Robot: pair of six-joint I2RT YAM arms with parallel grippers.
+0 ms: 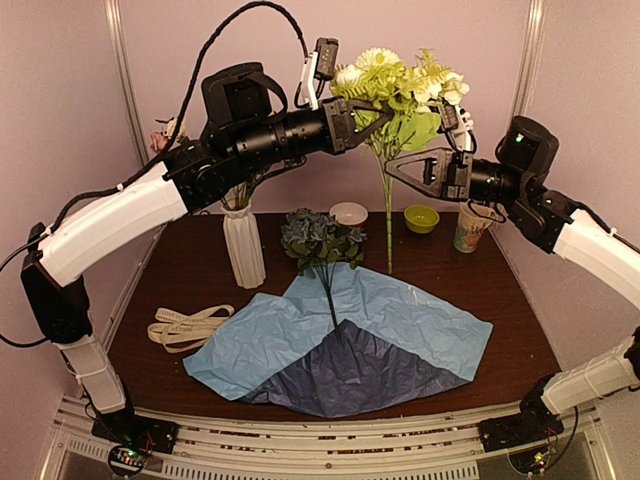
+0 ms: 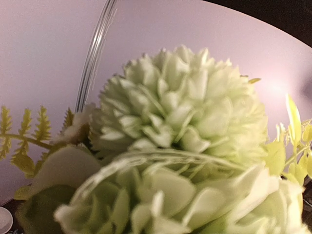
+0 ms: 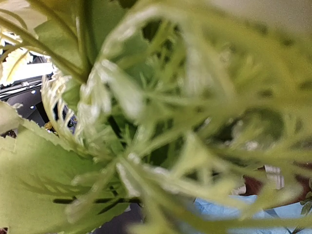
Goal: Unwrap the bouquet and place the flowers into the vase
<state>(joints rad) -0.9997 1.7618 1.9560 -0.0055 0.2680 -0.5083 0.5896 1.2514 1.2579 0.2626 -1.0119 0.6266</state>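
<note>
Now the left gripper (image 1: 360,118) and right gripper (image 1: 455,120) both clamp tight on the green-white flower spray (image 1: 395,75), aloft at twelve o'clock. Free the right one, then lower the stem upright into the vase (image 1: 245,250) at nine o'clock.

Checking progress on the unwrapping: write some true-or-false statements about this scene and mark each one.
1. The blue paper lies spread open on the table. True.
2. The ribbon is tied round the paper. False: it lies loose on the table, left of the paper.
3. The green-and-white bunch stands in the vase. False: the left pincer and right pincer hold it in the air.
4. The dusty blue cluster rests at the paper's far edge. True.
</note>
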